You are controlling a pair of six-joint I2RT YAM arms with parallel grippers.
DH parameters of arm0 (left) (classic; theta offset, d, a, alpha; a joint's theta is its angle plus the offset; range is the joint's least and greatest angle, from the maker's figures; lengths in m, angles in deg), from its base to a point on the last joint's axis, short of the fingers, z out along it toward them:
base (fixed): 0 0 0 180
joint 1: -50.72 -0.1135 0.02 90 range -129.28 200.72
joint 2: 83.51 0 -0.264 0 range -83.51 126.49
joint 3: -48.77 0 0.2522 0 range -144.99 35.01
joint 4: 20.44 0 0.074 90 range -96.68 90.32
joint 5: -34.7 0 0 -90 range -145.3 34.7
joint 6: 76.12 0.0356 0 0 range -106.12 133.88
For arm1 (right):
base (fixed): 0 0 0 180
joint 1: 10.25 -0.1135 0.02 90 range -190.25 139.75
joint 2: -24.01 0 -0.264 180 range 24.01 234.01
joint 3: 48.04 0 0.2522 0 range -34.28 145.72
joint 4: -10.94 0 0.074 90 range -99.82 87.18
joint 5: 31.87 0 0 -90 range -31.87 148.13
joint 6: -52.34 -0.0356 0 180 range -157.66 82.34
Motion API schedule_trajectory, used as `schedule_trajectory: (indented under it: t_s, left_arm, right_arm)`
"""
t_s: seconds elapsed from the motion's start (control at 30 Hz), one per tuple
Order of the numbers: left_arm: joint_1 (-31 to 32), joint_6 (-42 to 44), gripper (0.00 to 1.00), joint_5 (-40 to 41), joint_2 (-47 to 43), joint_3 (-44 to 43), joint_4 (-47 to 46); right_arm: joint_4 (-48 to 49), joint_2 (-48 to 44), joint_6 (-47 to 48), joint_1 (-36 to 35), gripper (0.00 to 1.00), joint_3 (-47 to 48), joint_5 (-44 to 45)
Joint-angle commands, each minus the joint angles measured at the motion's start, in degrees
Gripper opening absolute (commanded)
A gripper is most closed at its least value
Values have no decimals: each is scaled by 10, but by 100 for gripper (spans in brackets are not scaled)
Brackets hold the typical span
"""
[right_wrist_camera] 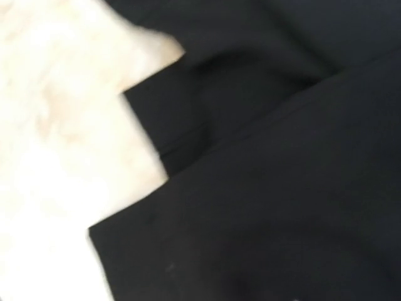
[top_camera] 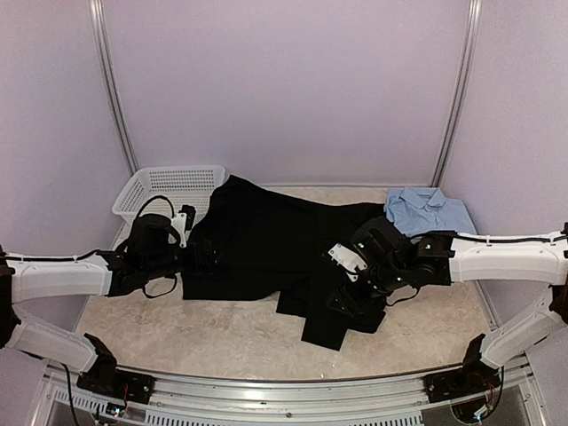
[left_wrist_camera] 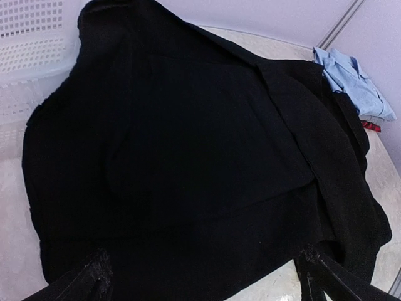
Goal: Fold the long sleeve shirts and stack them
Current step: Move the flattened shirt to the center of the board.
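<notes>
Mottled beige table (top_camera: 222,337) bearing a matte black shirt (top_camera: 266,240), crumpled, one sleeve trailing nearward. At its left edge the left gripper (left_wrist_camera: 203,279), jaws spread wide and empty; on its right part the right gripper (top_camera: 348,302), grip not discernible. Beyond the black shirt: left, a white mesh basket (top_camera: 164,186); right, a folded light blue shirt (top_camera: 426,211). Plain lilac walls (top_camera: 284,80).
</notes>
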Motion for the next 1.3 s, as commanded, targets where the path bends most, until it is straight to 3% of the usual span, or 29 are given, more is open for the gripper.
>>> schedule_trajectory:
  t_s: [0.0,0.17,0.47,0.63,0.83,1.27]
  left_arm:
    - [25,-39,98,-22,22,14,-65]
    - [40,-38,98,-10,96,-17,-43]
    - [40,-30,94,9,239,-97,29]
    - [41,-31,85,17,283,-104,60]
    - [60,-51,76,23,273,-73,117]
    - [127,-141,74,98,156,26,251]
  right_arm:
    - [1,13,-70,-15,59,-27,22]
    - [-25,41,-129,13,60,-24,76]
    - [12,69,-138,77,58,-59,14]
    - [19,97,-138,77,57,-81,2]
    - [4,89,-171,78,55,-115,-25]
    - [-61,-5,-261,50,49,-188,-106]
